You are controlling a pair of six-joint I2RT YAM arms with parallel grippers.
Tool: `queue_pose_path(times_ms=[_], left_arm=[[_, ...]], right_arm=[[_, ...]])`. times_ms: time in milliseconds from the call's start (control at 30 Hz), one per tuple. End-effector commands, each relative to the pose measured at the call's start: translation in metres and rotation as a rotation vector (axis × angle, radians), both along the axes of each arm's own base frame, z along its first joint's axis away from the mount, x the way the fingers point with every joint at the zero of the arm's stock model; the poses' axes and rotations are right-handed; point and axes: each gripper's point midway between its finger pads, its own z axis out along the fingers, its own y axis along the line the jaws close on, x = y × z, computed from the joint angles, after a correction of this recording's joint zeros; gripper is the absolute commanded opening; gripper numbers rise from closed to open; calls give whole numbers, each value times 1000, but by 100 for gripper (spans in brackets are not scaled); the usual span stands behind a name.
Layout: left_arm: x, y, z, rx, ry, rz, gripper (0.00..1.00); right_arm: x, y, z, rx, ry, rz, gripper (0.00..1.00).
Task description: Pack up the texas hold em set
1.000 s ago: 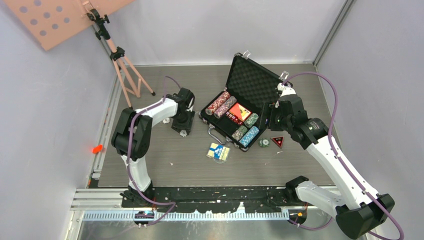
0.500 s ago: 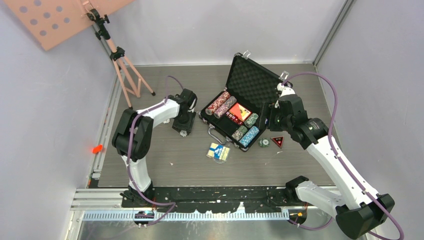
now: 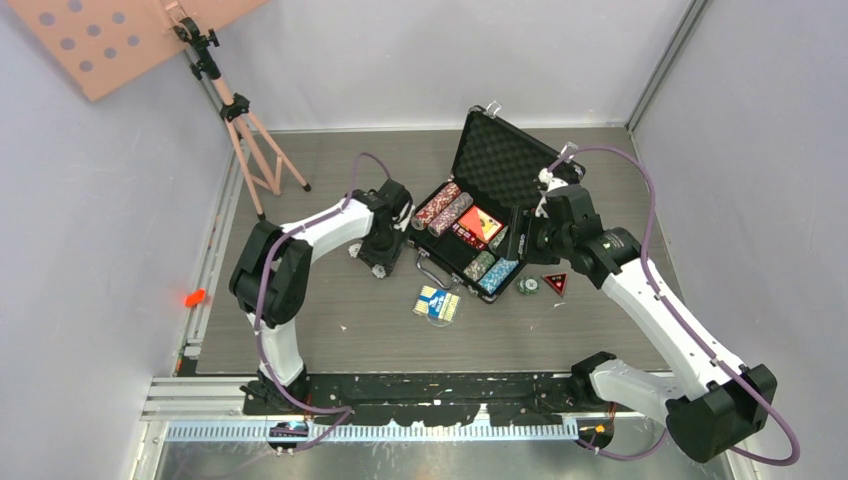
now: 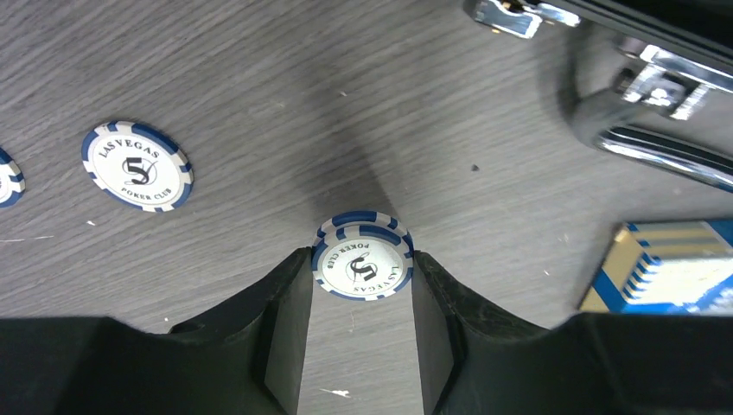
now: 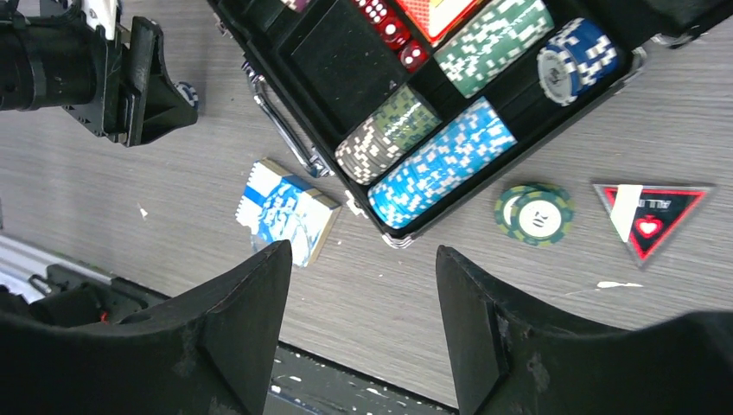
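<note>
Texas hold em set pieces sit in the middle of the top view, and not all are packed yet. Nearest me, low in the middle, the blue card deck (image 3: 437,303) lies flat on the table (image 3: 330,320). It looks light and stiff, so I would pinch it across its long sides. Just right of it are a small pile of green chips (image 3: 527,286) and a red triangle marker (image 3: 555,283). The marker is thin and flat, so I think it would be hard to lift.

The right gripper (image 5: 363,252) hangs over these with its fingers wide and nothing between them.

A bit farther back is the black briefcase (image 3: 497,165). It is open, with rows of chips (image 5: 441,164), tiny red dice (image 5: 393,30) and the red card deck (image 3: 480,222) in its foam.

Left of the case, the left gripper (image 4: 360,259) squeezes a little stack of blue-and-white chips (image 4: 363,270) by the rims. Chips are hard, smooth and round, so I guess the stack could slide apart. Holding it low on both sides seems best. A loose chip (image 4: 138,165) lies flat nearby.

Far back, at the upper left, stands the pink tripod (image 3: 250,130).
</note>
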Motion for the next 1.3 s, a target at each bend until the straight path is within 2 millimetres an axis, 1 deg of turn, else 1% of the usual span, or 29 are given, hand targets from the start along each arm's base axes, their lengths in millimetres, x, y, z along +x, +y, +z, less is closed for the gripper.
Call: queue_pose_path(times_ms=[0,100,133,200,233,267,333,367,400,433,467,567,667,767,833,967,1267], left_arm=[[1,-12,44,-73,-48,-58,23],[-8,-24,62,-143,-43,-105,22],[-11,-28,68,-164,-41,-123,21],[-17,-36,79,-193,-38,-162,21],[-21,-40,84,-203,-33,-184,20],[-25,-46,88,-211,-25,-209,20],[-35,-57,95,-219,-8,-270,20],[-41,-62,97,-221,3,-306,20],[-47,-70,100,-227,7,-346,20],[-51,-72,102,-230,10,-371,19],[-55,-76,104,-235,12,-391,19],[-62,-84,110,-270,9,-457,19],[-71,-93,117,-312,6,-523,19],[-75,-100,122,-320,-12,-579,19],[-76,-103,124,-321,-17,-599,19],[-82,-109,129,-333,-24,-649,18],[-87,-119,146,-373,-70,-702,17]], right_arm=[[3,21,6,106,0,42,68],[3,30,0,143,39,60,65],[2,32,-2,152,53,61,60],[1,40,-7,209,98,69,54],[3,47,-5,272,122,77,53],[2,50,-9,303,147,78,53],[8,62,-7,423,182,86,52],[7,68,-7,483,231,94,52],[7,74,-5,535,242,127,52],[8,79,-9,568,285,114,51],[7,84,-6,608,290,145,51],[8,93,-10,681,358,139,51],[4,99,-12,715,391,159,48],[-3,106,-16,722,429,183,46],[-8,110,-20,718,446,194,46],[-12,112,-29,722,463,186,46],[-17,125,-34,757,500,205,46]])
